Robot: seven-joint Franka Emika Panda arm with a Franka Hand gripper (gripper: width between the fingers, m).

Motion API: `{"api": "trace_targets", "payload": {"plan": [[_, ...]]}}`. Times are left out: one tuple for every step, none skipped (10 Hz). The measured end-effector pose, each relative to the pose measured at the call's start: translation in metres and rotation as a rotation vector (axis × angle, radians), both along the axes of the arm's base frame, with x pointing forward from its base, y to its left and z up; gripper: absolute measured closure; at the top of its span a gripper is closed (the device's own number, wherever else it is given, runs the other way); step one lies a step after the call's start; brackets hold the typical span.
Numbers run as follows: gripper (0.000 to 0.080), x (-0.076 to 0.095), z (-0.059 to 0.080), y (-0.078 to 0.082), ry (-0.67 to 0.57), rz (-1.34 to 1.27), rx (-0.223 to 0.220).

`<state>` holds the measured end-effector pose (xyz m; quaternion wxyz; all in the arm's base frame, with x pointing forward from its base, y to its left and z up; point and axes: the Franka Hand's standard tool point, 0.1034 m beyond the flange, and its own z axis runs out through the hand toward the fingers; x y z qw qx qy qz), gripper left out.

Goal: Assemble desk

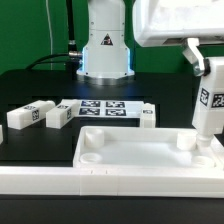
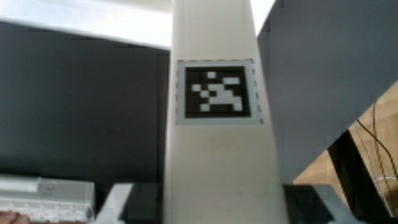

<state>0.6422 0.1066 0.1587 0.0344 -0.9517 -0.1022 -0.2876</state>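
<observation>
black table (image 1: 40, 145); leg (image 1: 207, 118) both views, base (image 1: 105, 50) exterior only

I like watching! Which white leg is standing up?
The leg at the exterior view's right, upright in the gripper over the tabletop; the other legs lie flat.

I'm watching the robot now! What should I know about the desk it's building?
Hand: shut on one leg, holding it upright.
Things: the held leg hangs above the tabletop's near corner on the exterior view's right. Three loose legs lie on the table, two on the exterior view's left of the marker board, one on its right.
Done: no leg is clearly fixed; the held one is not yet in its socket.
Left: probably fix this leg, then the other three.
</observation>
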Motion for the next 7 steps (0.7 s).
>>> {"api": "trace_targets", "payload": {"plan": [[0.0509,-0.001,-0.002,0.0,0.005,0.0,0.0],[0.0509,-0.001,-0.002,0.0,0.004,0.0,0.0],[0.0509,0.001,0.0,-0.001,-0.058,-0.001,0.003],[0.0509,-0.004,-0.006,0.004,-0.092,0.004,0.007],[0.0509,-0.007,-0.01,0.01,-0.089,0.022,0.0],[0.0509,-0.007,-0.011,0.009,-0.088,0.029,-0.006],[0.0509,-0.007,-0.013,0.007,-0.085,0.031,-0.01]]}}
